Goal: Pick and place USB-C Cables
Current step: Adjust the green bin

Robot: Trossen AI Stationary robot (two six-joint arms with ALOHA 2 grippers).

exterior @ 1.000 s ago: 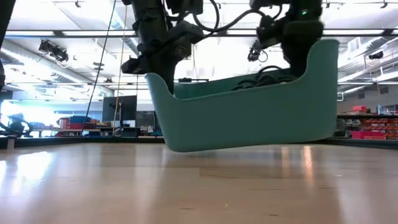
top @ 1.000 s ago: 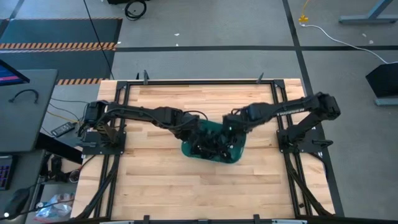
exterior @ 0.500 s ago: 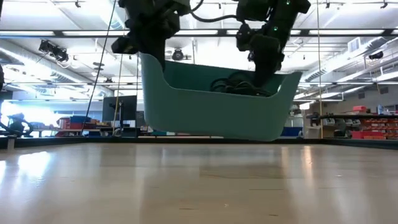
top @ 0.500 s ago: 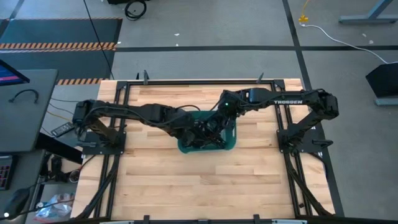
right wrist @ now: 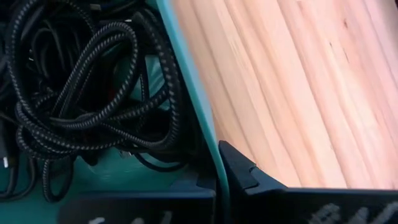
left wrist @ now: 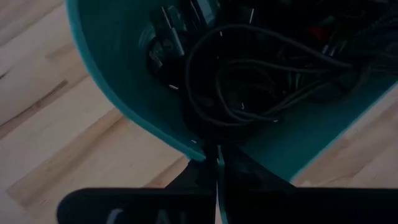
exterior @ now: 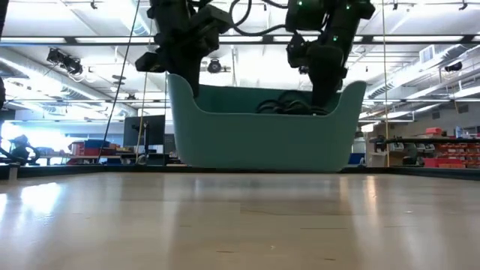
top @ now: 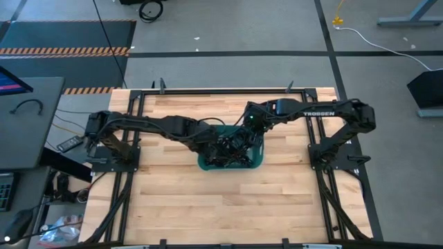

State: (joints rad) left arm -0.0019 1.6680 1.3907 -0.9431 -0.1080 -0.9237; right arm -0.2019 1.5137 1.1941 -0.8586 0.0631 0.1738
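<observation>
The teal tub [exterior: 262, 139] has levelled out: half a second ago it hung tilted, and a second ago it sat further toward the right arm's side and higher at that end. Now its base runs flat, just above or on the table [exterior: 240, 225]; from the low view I cannot tell whether it touches.

Left gripper [left wrist: 217, 163] is pinched together on the tub's rim at the left end, one finger inside the wall, one outside. Right gripper [right wrist: 217, 163] is likewise clamped on the rim at the opposite end, the teal wall running straight between its fingers.

The USB-C cables [right wrist: 81, 106] lie heaped inside the tub, a tangle of black loops. The right wrist view shows braided cords coiled against the wall; the left wrist view shows thinner loops with plug ends and a small blurred patch of red at the far side. The low view catches only the tops of the loops peeking over the rim.

From above, both arms reach in toward the middle of the table, meeting over the tub [top: 230, 153], and the cables [top: 228, 147] read as one dark mass.
</observation>
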